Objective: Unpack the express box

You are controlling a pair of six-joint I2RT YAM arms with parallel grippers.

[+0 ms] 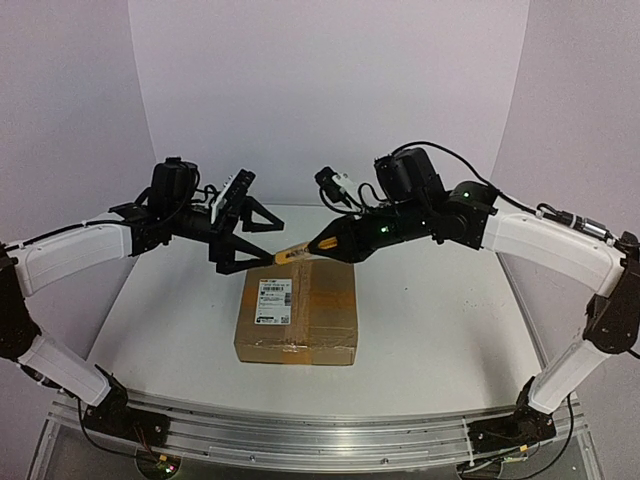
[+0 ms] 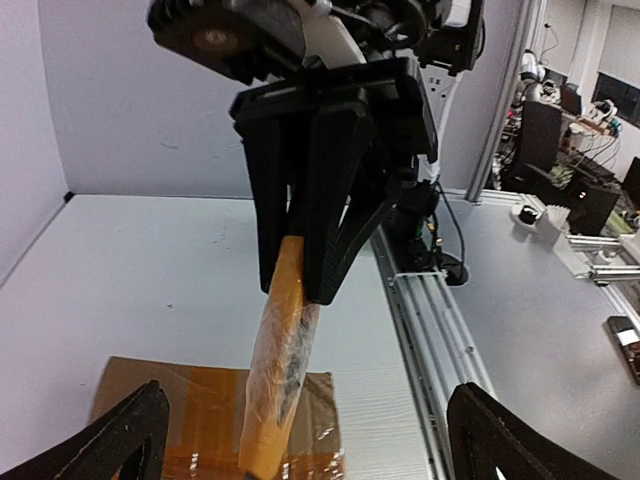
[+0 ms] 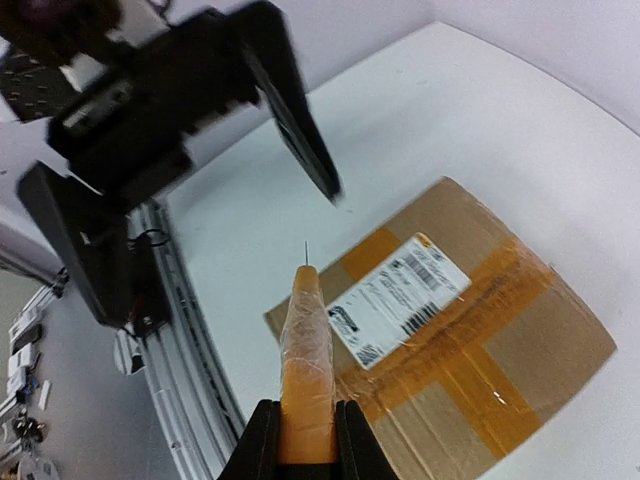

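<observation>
While the parcel lies sealed, step in hand: readying the cutter. No tape is cut, so the unpacking looks barely begun.
Near edge: a metal rail (image 1: pixel 300 435) carries both arm bases at six o'clock, and little table shows between it and the parcel.
Express box: the flat brown corrugated cardboard express box (image 1: pixel 297 318) lies mid-table on the white table (image 1: pixel 430 330), flaps shut under crossing tan tape strips (image 3: pixel 455 350). A white barcode label (image 1: pixel 273 300) sits toward its eleven o'clock corner.
Right gripper: the right gripper (image 1: pixel 325 243) hangs over the box's twelve o'clock edge, pinched narrow on the handle of a slim orange-yellow utility knife wrapped in clear film (image 1: pixel 293 252). The thin blade tip points to nine o'clock.
Left gripper: the left gripper (image 1: pixel 272 244) stands spread wide and holds nothing. The knife's tip lies between its fingers, seemingly apart from both.
Next move: likely the left arm must clear off toward nine o'clock, or steady the box. The blade must then tilt down onto a tape seam and run shallow, so that only tape parts.
Edges: the box's twelve o'clock edge lies directly under the knife.
Open room: bare table spreads at three and nine o'clock of the box. More lies beyond at twelve, up to the pale back wall (image 1: pixel 320 90).
</observation>
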